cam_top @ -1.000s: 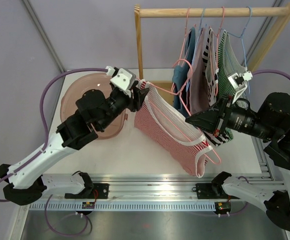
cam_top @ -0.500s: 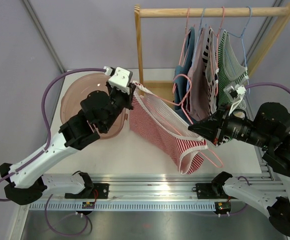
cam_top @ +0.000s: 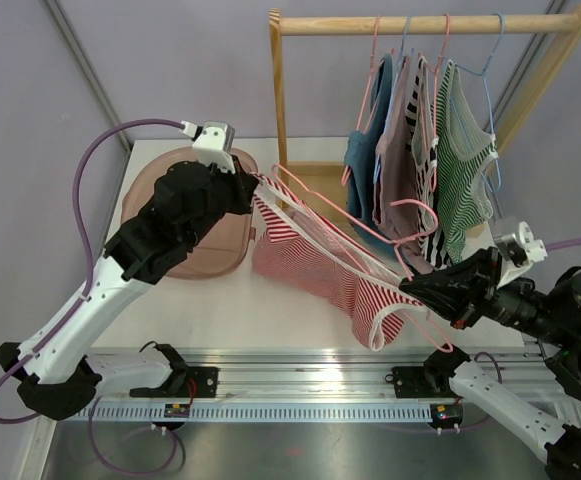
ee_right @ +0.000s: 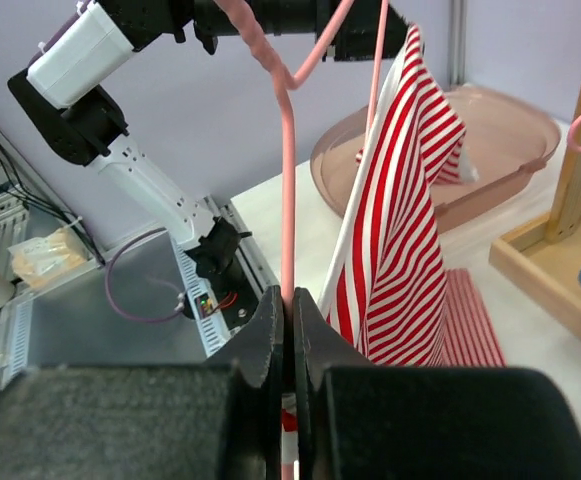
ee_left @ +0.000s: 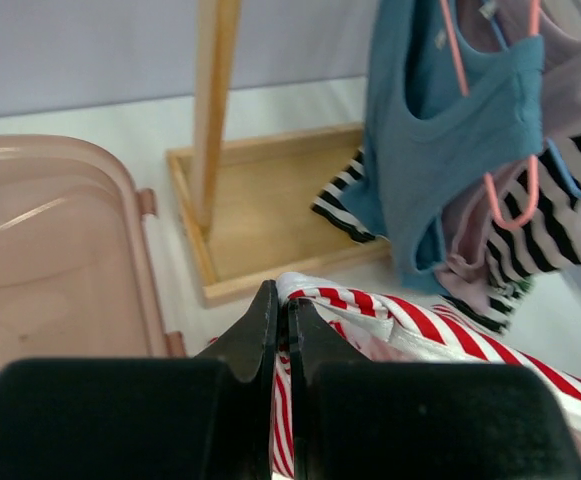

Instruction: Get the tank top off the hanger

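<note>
Tank top (cam_top: 310, 262), red-and-white striped knit, hangs stretched above the worktop's middle. Left gripper (ee_left: 278, 298) pinches its white-trimmed strap, jaws closed; right gripper (ee_right: 288, 300) clamps the thin pink hanger (ee_right: 286, 200).

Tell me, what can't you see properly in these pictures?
- Left wrist view: the left jaws cover the spot where they pinch the tank top; the bottom edge cuts off the rest.
- Right wrist view: the right jaws hide the lower part of the hanger.
- Top view: the hanging clothes overlap, so counting them is unsure.
</note>
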### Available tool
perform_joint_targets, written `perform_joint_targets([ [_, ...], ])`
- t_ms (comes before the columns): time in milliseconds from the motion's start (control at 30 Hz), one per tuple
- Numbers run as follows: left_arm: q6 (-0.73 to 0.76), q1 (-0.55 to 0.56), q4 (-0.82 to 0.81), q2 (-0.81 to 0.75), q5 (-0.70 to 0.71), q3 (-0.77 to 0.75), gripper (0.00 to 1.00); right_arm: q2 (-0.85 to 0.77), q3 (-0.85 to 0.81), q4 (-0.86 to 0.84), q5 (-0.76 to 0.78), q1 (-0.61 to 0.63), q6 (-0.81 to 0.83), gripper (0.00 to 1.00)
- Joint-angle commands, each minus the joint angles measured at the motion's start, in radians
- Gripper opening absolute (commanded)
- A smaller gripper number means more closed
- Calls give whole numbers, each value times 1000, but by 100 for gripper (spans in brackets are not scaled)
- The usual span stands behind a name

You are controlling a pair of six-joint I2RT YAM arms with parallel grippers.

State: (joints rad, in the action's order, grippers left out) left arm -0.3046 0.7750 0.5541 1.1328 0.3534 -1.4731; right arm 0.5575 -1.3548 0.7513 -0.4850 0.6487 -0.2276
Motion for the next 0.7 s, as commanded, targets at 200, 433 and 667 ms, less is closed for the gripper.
perform_joint_targets([
  [200,-128,-60,-106,-149,-322,173,0,-197,340,-688,138,8,-98,0],
  [433,-93,68,-300,-265,-578,393,0,-3,450,-1240,244,8,-253,0],
  [667,-129,132,-238,-277,-426,510,0,139,392,-1330,475,8,-152,0],
])
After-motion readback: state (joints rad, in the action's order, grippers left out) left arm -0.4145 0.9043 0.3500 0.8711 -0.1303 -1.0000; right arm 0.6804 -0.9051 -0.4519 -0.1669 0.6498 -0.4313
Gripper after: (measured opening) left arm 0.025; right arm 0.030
